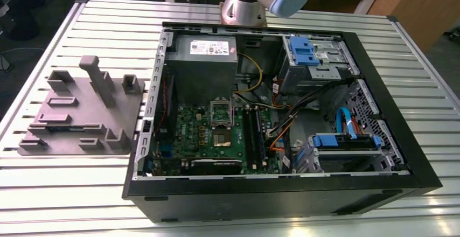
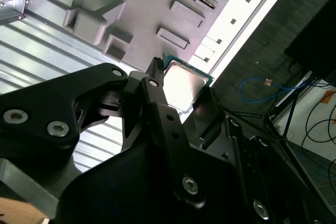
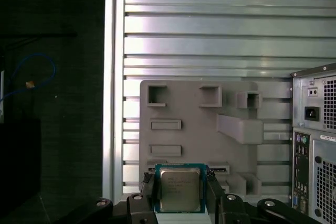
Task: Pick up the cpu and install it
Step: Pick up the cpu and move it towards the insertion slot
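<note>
The cpu [image 3: 180, 190] is already lifted, pinched at two opposite edges between the jaws, which are closed to its width. In the first wrist view it is held above the grey plastic plate [image 3: 184, 108] on the slatted tabletop [image 3: 210, 35]. Installation is judged not yet done: the socket [image 1: 221, 136] on the motherboard [image 1: 248, 140], inside the open computer case [image 1: 287, 194], looks unfilled.

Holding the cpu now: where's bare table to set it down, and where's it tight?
In the exterior view, bare table slats lie above and below the grey plate. The gap between plate and computer case is narrow; cables crowd the motherboard.
</note>
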